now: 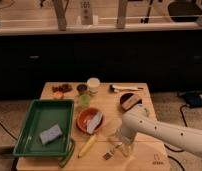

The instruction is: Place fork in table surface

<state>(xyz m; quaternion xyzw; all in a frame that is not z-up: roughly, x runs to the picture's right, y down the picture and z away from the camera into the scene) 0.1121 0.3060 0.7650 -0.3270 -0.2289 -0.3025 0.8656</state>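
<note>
The fork (pixel 109 154) lies low at the front of the pale wooden table surface (pixel 144 160), dark pronged end toward the front left, pale handle running up to my gripper. My gripper (pixel 119 146) hangs from the white arm (pixel 159 131) that comes in from the right, just above the table and right at the fork's handle end. I cannot tell whether it touches the fork. The long yellow stick-shaped item (pixel 87 145) lies just left of the fork.
A green tray (pixel 29 122) with a grey sponge (pixel 50 134) fills the left. An orange bowl (pixel 86 119) is mid-table, a brown bowl (pixel 130 100) behind the arm. The white-handled utensil (pixel 126 88), a white cup (pixel 93 84) and small cups stand at the back.
</note>
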